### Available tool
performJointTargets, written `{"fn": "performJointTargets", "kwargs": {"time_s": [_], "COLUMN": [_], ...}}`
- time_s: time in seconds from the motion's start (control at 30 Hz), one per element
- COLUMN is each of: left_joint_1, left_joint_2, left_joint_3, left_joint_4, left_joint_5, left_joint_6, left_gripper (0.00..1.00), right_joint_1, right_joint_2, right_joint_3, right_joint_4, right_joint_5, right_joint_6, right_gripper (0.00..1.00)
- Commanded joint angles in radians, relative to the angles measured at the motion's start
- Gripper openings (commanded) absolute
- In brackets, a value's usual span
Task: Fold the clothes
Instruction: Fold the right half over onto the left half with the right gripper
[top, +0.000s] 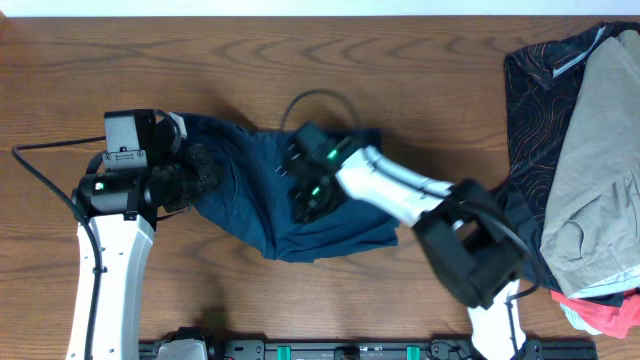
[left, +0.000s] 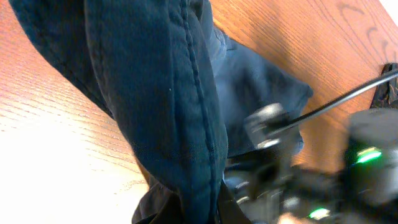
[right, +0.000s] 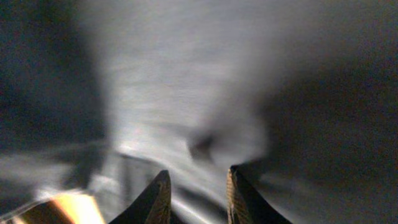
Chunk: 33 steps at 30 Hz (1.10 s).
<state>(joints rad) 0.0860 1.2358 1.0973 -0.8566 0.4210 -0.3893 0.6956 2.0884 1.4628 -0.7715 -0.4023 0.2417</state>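
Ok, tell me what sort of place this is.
Probably a robotics lab bench for clothes-folding trials: a left arm and a right arm work a navy garment on a wooden table, with a pile of other clothes at one edge.

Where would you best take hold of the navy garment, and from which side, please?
Probably the garment by its near right corner, coming from the right: that edge lies flat and free on the table, while the left end is bunched at the left gripper.

The dark navy denim garment lies on the brown wooden counter, left tool at its left edge, right tool over its middle, mixed cloth heap far right.
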Motion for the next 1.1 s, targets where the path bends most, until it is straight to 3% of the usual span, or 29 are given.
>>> {"fn": "performJointTargets", "kwargs": {"time_s": [0.0, 0.2, 0.4, 0.67, 1.07], "left_joint_1": [0.003, -0.006, -0.078, -0.247, -0.532], "left_joint_2": [-0.015, -0.015, -0.012, 0.026, 0.208], "left_joint_3": [0.038, 0.038, 0.038, 0.037, 0.037], "left_joint_4": [0.004, 0.004, 0.012, 0.06, 0.301], "left_joint_5": [-0.008, -0.007, -0.007, -0.007, -0.012], "left_joint_6": [-0.003, -0.005, -0.01, -0.129, -0.286], "left_gripper": [0.06, 0.06, 0.06, 0.06, 0.06], "right_joint_1": [-0.086, -0.21, -0.234, -0.203, -0.171], "right_joint_2": [-0.077, -0.078, -0.077, -0.077, -0.077], "right_joint_3": [0.03, -0.005, -0.128, -0.247, -0.249], "right_joint_4": [-0.061, -0.194, -0.129, -0.069, -0.104], "right_joint_5": [0.171, 0.327, 0.325, 0.32, 0.309], "right_joint_6": [-0.022, -0.023, -0.026, -0.002, 0.035], "right_gripper": [0.29, 0.27, 0.25, 0.23, 0.24]}}
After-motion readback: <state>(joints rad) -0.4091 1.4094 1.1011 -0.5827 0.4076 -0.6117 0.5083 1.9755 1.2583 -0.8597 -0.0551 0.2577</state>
